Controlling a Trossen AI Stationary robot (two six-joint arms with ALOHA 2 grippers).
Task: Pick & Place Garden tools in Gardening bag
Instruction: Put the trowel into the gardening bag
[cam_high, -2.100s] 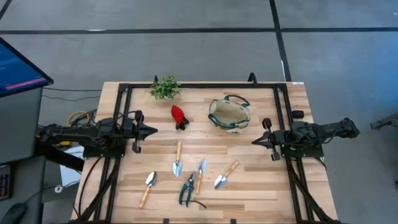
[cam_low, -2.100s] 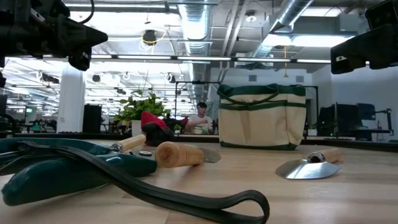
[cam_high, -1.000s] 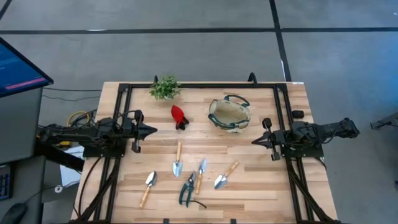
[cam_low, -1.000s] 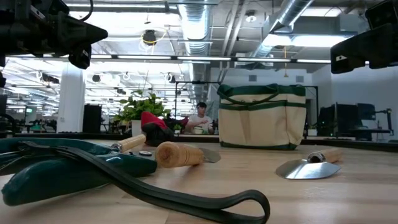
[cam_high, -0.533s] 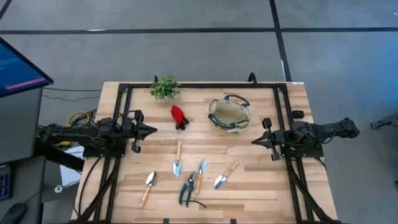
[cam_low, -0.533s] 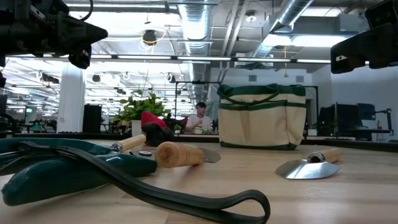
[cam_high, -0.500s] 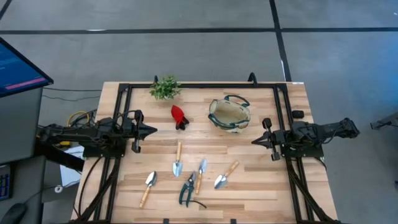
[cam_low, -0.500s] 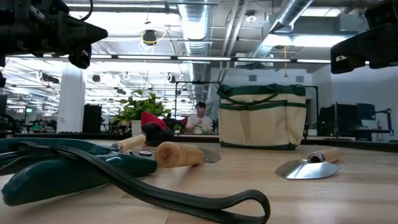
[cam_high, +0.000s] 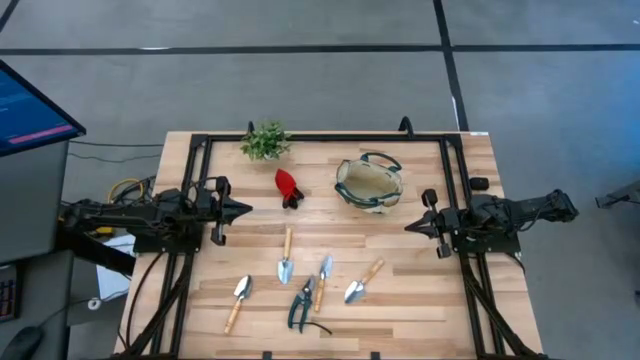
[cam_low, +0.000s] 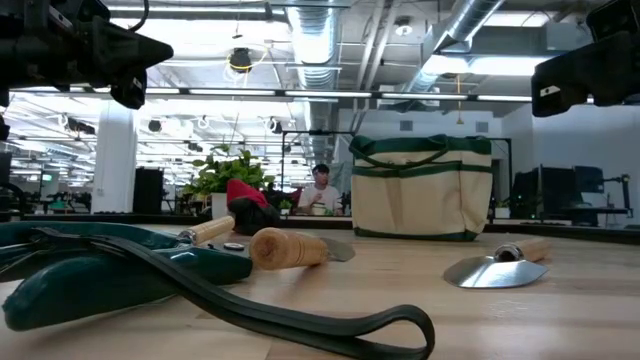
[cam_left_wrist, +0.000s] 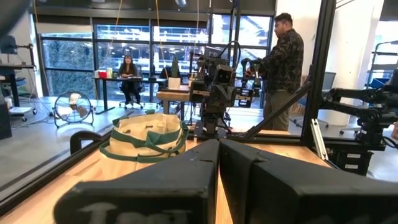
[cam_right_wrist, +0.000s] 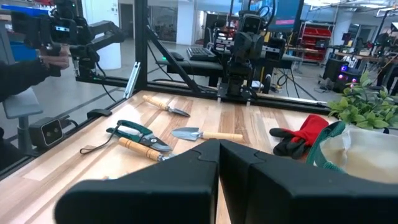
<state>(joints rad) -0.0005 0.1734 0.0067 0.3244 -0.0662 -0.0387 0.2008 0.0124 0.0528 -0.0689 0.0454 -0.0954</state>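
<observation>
The beige gardening bag (cam_high: 369, 184) with dark green trim stands open on its base at the table's far right. The red-and-black glove (cam_high: 288, 187) lies left of it. Several wooden-handled trowels (cam_high: 285, 257) and the dark-handled pruners (cam_high: 301, 305) lie near the table's front edge. My left gripper (cam_high: 246, 210) is shut and empty over the left side, its fingertips closed together in the left wrist view (cam_left_wrist: 218, 144). My right gripper (cam_high: 410, 226) is shut and empty over the right side; it also shows in the right wrist view (cam_right_wrist: 219, 144).
A green potted plant (cam_high: 265, 141) stands at the far edge. A black frame (cam_high: 320, 137) runs around the table's far and side edges. A person (cam_left_wrist: 280, 68) stands beyond the table's right side. Bare wood lies between the two grippers.
</observation>
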